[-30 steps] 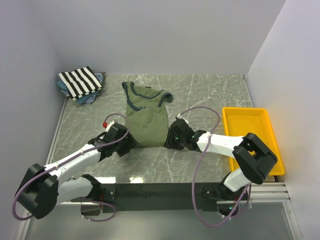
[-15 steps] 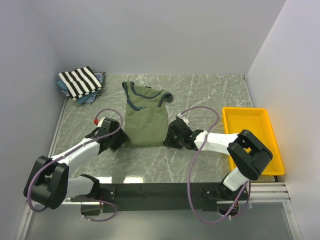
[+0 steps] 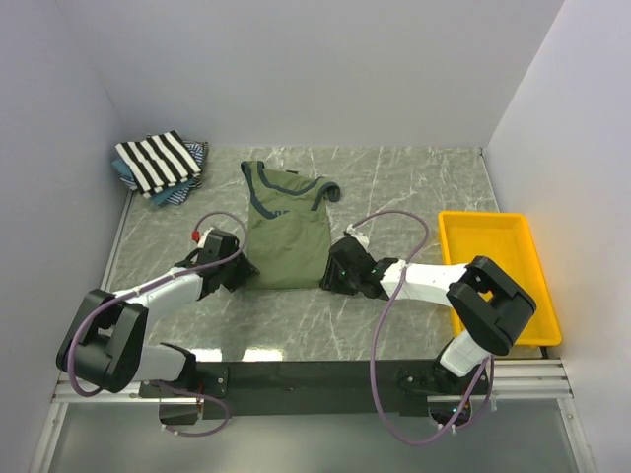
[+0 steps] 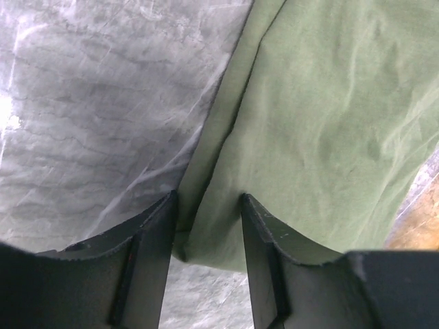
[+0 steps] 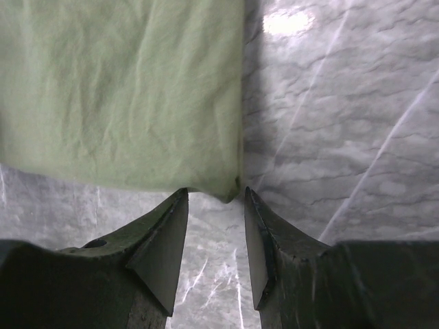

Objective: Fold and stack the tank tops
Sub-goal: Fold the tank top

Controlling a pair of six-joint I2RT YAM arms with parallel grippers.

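Left gripper (image 4: 207, 205), right gripper (image 5: 215, 197) ajar, perhaps touching top (image 4: 329, 116)

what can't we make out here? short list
- Top view: count of blue tops under the striped top, which covers them.
- Top view: fingertips of left end effector and right end effector, hidden under their own wrists.
- Left wrist: orange-brown patch at right edge, blurred and cut off.
- Wrist views: green tank top mostly out of frame.

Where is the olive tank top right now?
Top view: the olive tank top lies mid-table, slightly left of centre, its near hem flanked by the left claw and right claw.
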